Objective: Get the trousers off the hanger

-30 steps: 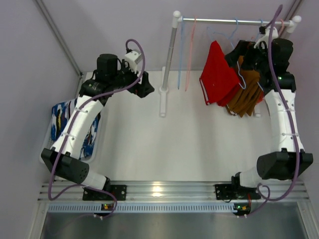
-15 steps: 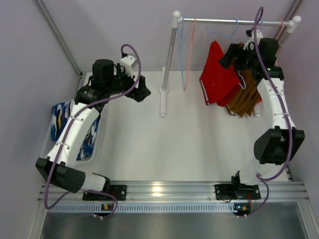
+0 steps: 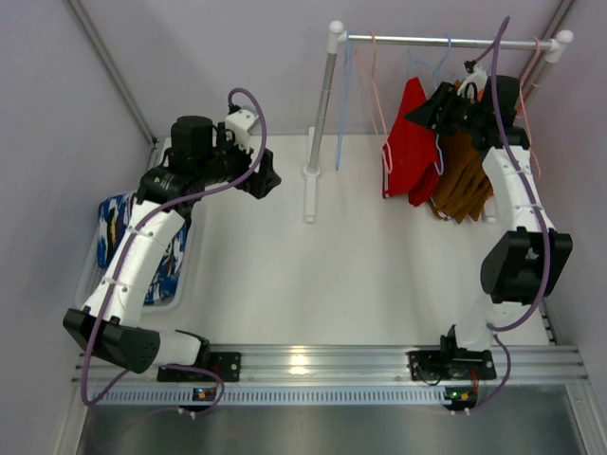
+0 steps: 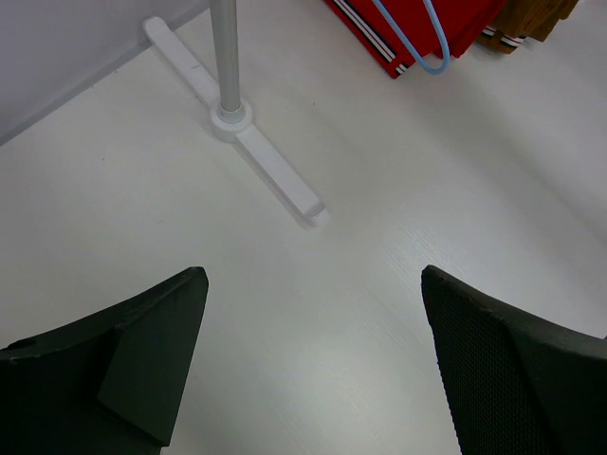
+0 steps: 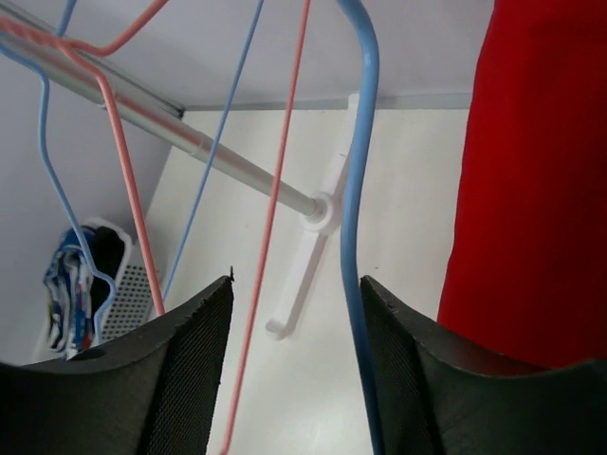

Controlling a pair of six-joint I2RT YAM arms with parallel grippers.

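Red trousers (image 3: 408, 152) and brown trousers (image 3: 463, 182) hang on hangers from the rack's rod (image 3: 417, 40). My right gripper (image 3: 419, 116) is up at the red pair's blue hanger. In the right wrist view its jaws (image 5: 296, 284) stand apart, open. The blue hanger wire (image 5: 353, 190) runs between them close to the right finger, and a pink hanger wire (image 5: 275, 218) also passes through the gap. The red trousers (image 5: 541, 180) hang just to the right. My left gripper (image 3: 267, 178) hovers open and holding nothing (image 4: 313, 275) over the white table, left of the rack post (image 4: 224, 57).
A white basket (image 3: 95, 248) at the left edge holds blue patterned trousers (image 3: 116, 227). Bare blue and pink hangers (image 3: 353, 104) hang near the rack's left post. The rack's foot (image 4: 275, 171) lies on the table. Walls close in on both sides.
My right arm has moved left along the rod to the red trousers' hanger, and its jaws have narrowed. The red trousers look slightly narrower. The left arm has shifted slightly.
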